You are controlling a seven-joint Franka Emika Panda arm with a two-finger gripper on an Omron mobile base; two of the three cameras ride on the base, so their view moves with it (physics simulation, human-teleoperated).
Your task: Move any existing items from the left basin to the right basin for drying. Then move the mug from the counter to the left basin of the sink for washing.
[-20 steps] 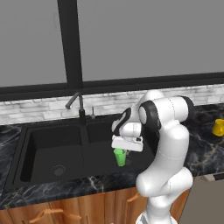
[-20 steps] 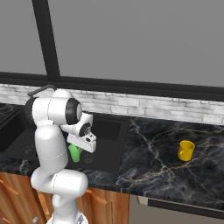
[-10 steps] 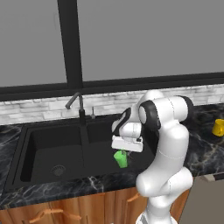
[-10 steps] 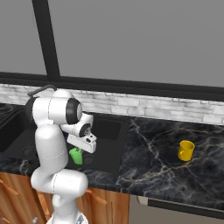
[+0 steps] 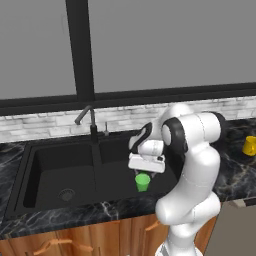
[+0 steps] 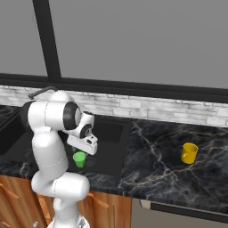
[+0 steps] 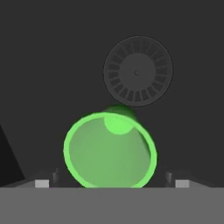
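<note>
Hand view: green cup (image 7: 109, 151) at lower centre, standing upright between wide-open gripper (image 7: 109, 181) fingers beside right basin (image 7: 52, 65) drain (image 7: 138, 71); release done, then yellow mug (image 6: 189, 152) on counter (image 6: 156, 173), right of frame, into left basin (image 5: 55, 170).

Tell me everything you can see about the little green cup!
The green cup is small, bright and plastic-looking, wider at its open rim than at its bottom, with no handle showing. It stands upright with its mouth up, just under the robot's gripper, low inside the right basin of the black sink. In the hand view you look straight down into it and it is empty, with the round drain just beyond. The fingers are open and clear of it, and it rests on the basin floor.
</note>
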